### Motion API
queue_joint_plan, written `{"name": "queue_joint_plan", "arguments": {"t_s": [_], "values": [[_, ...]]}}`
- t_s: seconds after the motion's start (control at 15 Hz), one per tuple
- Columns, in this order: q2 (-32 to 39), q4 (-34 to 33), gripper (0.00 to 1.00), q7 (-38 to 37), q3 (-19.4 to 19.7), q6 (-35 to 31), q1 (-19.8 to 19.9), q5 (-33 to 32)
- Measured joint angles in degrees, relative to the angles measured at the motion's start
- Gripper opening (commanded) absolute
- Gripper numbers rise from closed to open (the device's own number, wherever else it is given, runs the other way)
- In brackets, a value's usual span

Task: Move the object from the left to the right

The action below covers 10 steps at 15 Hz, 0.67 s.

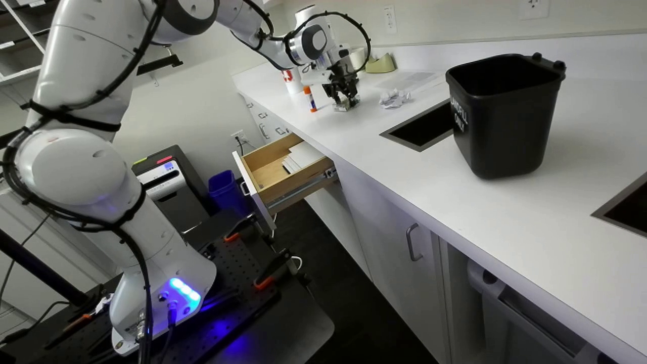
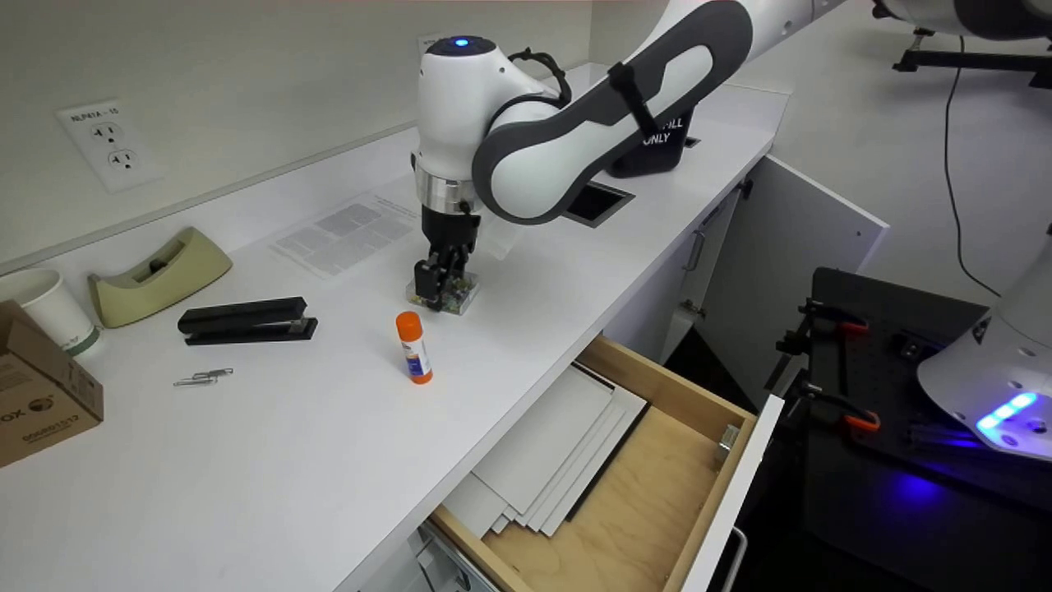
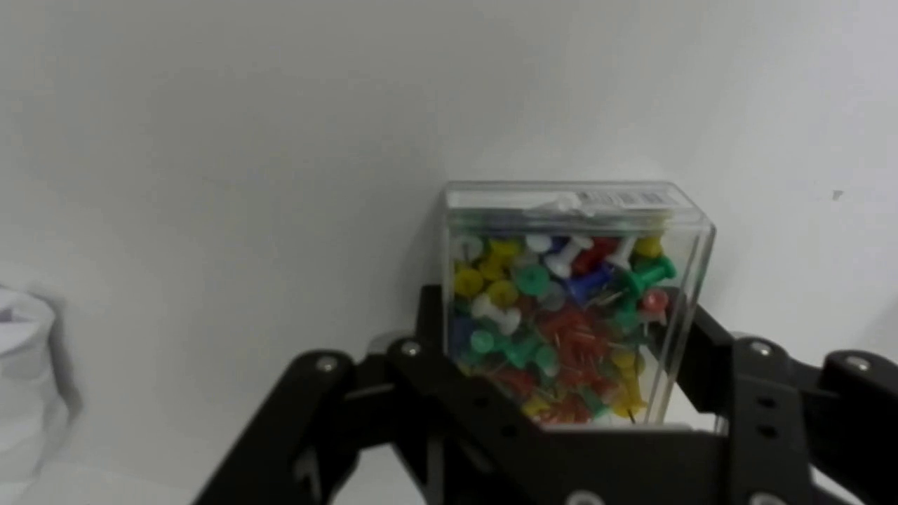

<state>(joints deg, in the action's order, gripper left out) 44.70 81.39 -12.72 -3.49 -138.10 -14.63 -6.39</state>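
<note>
A clear plastic box of coloured push pins (image 3: 561, 266) sits between my gripper's black fingers (image 3: 558, 308) in the wrist view. One finger lies along each side wall, and the fit is snug. The near end of the box is hidden behind the gripper linkage. In both exterior views the box (image 1: 345, 105) (image 2: 464, 294) is under the gripper (image 1: 342, 91) (image 2: 437, 284), at the white counter (image 2: 329, 460). I cannot tell whether it rests on the surface or is slightly raised.
A glue stick (image 2: 415, 349) stands close by. A stapler (image 2: 246, 321) and tape dispenser (image 2: 160, 279) are farther along. Crumpled paper (image 1: 394, 98) lies on the gripper's other side, before a counter opening (image 1: 424, 125) and black bin (image 1: 500, 121). A drawer (image 2: 657, 485) stands open below.
</note>
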Motion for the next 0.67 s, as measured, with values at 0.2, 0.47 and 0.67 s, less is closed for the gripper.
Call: {"name": "queue_joint_plan", "arguments": {"t_s": [0.2, 0.47, 0.67], "values": [[-0.5, -0.9, 0.49, 6.4, -1.6, 2.1, 0.8, 0.9], [-4.3, -1.6, 0.49, 20.0, -6.2, 10.0, 4.0, 3.1], [-7.9, -1.6, 0.74, 29.5, -7.3, 19.0, 5.9, 3.3]]}}
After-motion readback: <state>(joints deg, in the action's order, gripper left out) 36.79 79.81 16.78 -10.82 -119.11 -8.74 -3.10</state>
